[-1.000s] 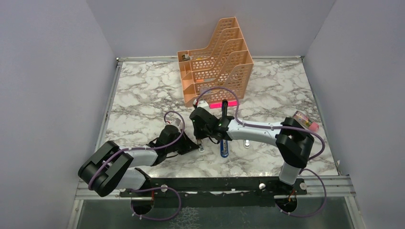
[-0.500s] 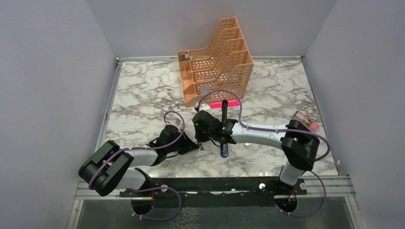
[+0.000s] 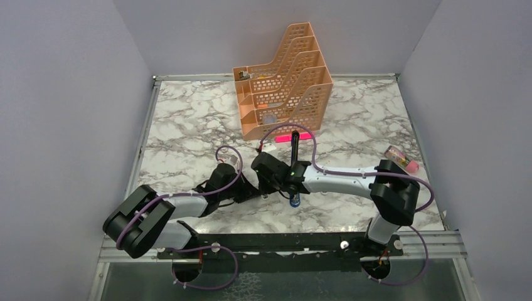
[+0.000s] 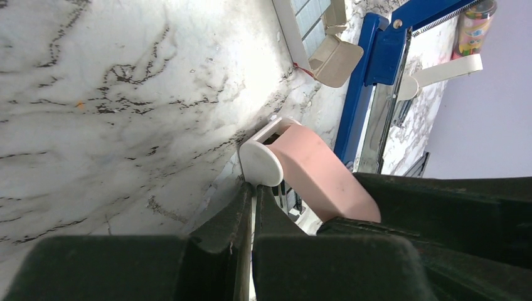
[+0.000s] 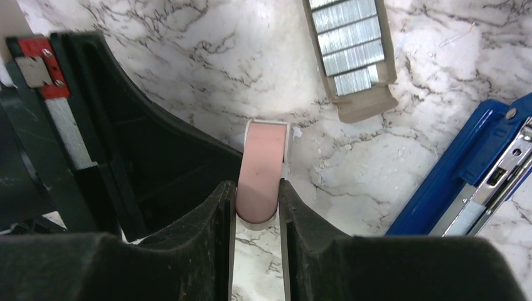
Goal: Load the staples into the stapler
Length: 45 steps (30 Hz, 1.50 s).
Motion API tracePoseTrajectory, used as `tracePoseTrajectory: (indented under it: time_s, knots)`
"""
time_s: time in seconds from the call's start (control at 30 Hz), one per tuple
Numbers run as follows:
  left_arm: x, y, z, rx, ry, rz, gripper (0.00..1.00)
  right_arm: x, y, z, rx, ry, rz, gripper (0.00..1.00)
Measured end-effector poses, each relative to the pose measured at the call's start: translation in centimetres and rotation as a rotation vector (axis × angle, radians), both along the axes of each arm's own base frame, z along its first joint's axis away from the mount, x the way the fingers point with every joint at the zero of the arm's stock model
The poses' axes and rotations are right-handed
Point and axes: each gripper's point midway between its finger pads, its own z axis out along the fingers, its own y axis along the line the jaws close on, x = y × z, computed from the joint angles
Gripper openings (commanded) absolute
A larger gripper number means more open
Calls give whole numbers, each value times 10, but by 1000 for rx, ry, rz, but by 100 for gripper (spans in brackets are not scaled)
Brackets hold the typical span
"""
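Note:
The blue stapler lies open, its black top arm standing up; it also shows in the left wrist view and the right wrist view. The beige tray of silvery staples lies on the marble beside it, also seen in the left wrist view. My right gripper is shut on the peach-pink oblong piece, just left of the stapler. My left gripper is shut, its tips at that piece's white round end.
An orange file organizer stands at the back, with a flat bright-pink bar in front of it. A colourful small container lies at the right. A white capsule-like piece lies beyond the stapler.
My right gripper has moved nearer and down toward the left gripper, still shut on the peach-pink piece. The left arm has not moved.

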Motion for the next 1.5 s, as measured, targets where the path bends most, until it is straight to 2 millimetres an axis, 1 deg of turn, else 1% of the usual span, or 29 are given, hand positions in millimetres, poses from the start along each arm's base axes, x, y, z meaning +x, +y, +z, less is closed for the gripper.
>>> tracePoseTrajectory:
  time_s: [0.2, 0.37, 0.6, 0.77, 0.9, 1.1, 1.2, 1.37, 1.5]
  knots:
    - [0, 0, 1, 1, 0, 0, 0, -12, -7, -13, -37, 33, 0, 29]
    - [0, 0, 2, 1, 0, -1, 0, -15, -7, -21, -51, 48, -7, 35]
    - [2, 3, 3, 19, -17, 9, 13, -18, -10, -32, -69, 80, -26, 44]
    - [1, 15, 5, 68, -40, 36, 16, -22, -17, -35, -101, 93, -27, 46]
    - [1, 24, 8, 103, -62, 55, 17, -22, -19, -32, -103, 93, -24, 47]
    - [0, 36, 9, 150, -79, 77, 18, -23, -22, -20, -92, 81, -19, 49]
    - [-1, 41, 6, 176, -80, 82, 18, -23, -23, -14, -87, 76, -18, 49]
    - [-1, 44, 5, 198, -81, 84, 18, -22, -23, -9, -83, 64, -15, 43]
    - [-1, 46, 5, 209, -89, 84, 18, -20, -20, -2, -70, 51, -7, 44]
